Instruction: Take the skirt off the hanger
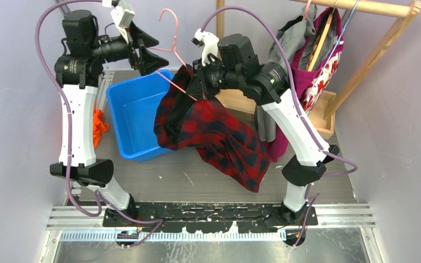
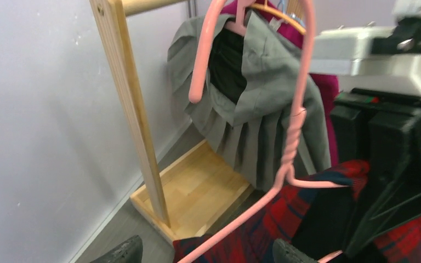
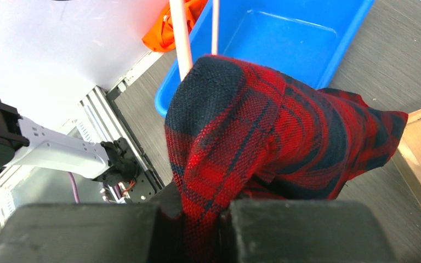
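The plaid skirt (image 1: 219, 137) hangs in mid-air over the desk (image 1: 159, 178), bunched at one end of the pink hanger (image 2: 292, 139), with its long hem drooping toward the near side. The right tool (image 3: 203, 216) is clenched on a fold of the skirt, the cloth squeezed between its two black fingers. The left tool (image 1: 159, 50) is up by the hanger's neck. Its jaws stand apart with the wire running between them, so it looks released rather than pinching.

To my eye the step in hand is sliding the cloth off the hanger's end. I'd want the left tool to close firmly on the wire first, or the hanger will simply follow the skirt. The right arm should then draw along the line of the wire, down and toward the near edge rather than across it, so the waistband doesn't snag on the bend.

There is fair room in front, with bare desk below the skirt. Behind is crowded: the blue bin (image 1: 134, 120) sits just to the left, and the wooden rack (image 1: 362, 6) with the grey skirt (image 2: 263, 109) stands close behind the right arm, so a backward pull risks tangling there
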